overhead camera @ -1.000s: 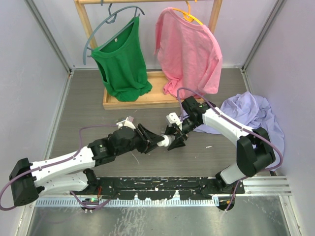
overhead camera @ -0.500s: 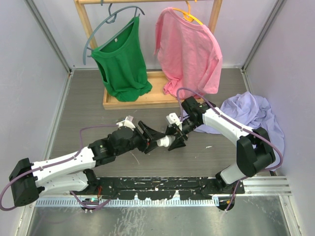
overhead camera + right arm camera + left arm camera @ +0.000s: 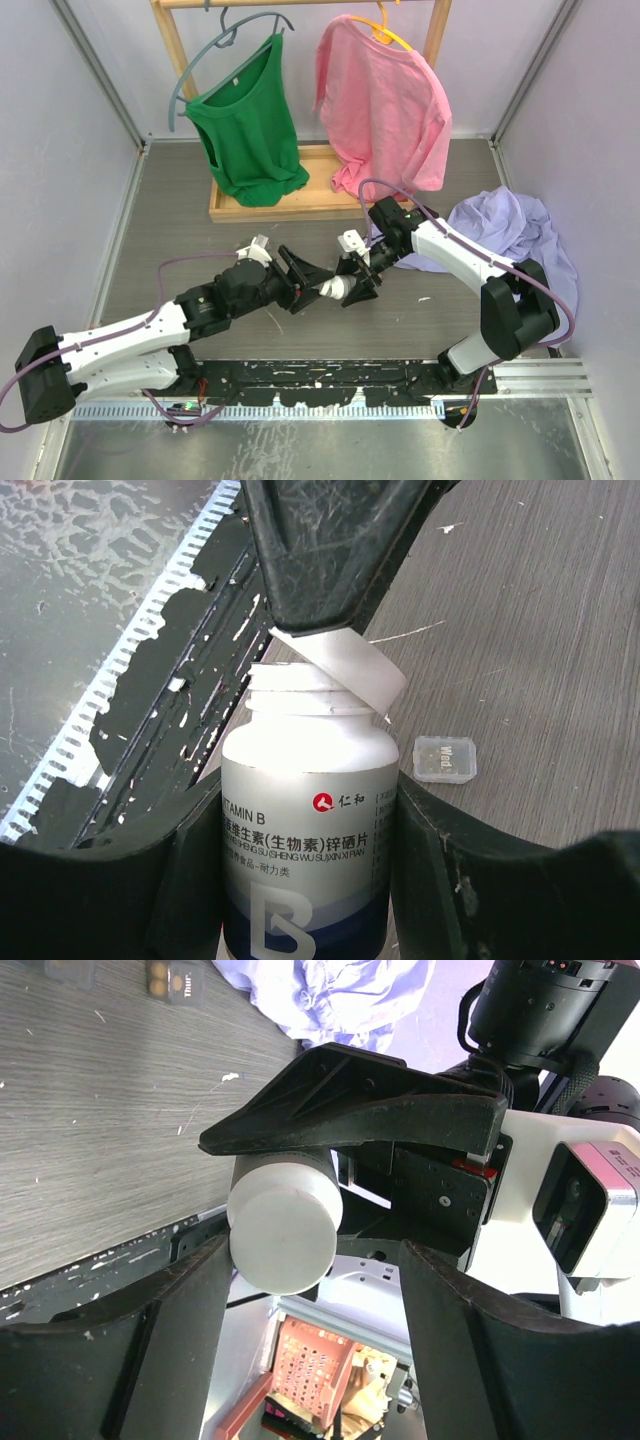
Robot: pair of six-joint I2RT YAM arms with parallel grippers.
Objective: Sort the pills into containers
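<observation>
My right gripper [image 3: 357, 282] is shut on a white "Vitamin B" pill bottle [image 3: 305, 830] and holds it above the table, mouth toward the left arm. Its white cap [image 3: 283, 1228] sits at the bottle's mouth and looks askew in the right wrist view [image 3: 345, 668]. My left gripper [image 3: 312, 283] is open, its fingers spread either side of the cap, one finger beside it. A tiny clear tub marked "Wed" [image 3: 445, 758] lies on the table under the bottle. Two dark brownish tubs [image 3: 175, 978] lie farther off on the table.
A wooden rack [image 3: 300, 205] with a green shirt [image 3: 245, 125] and a pink shirt [image 3: 385, 100] stands at the back. A lilac cloth [image 3: 510, 235] lies heaped at the right. A black strip [image 3: 320, 378] runs along the near edge.
My left gripper was closed in around the cap a second ago; its jaws have spread. The right arm and bottle have stayed put.
</observation>
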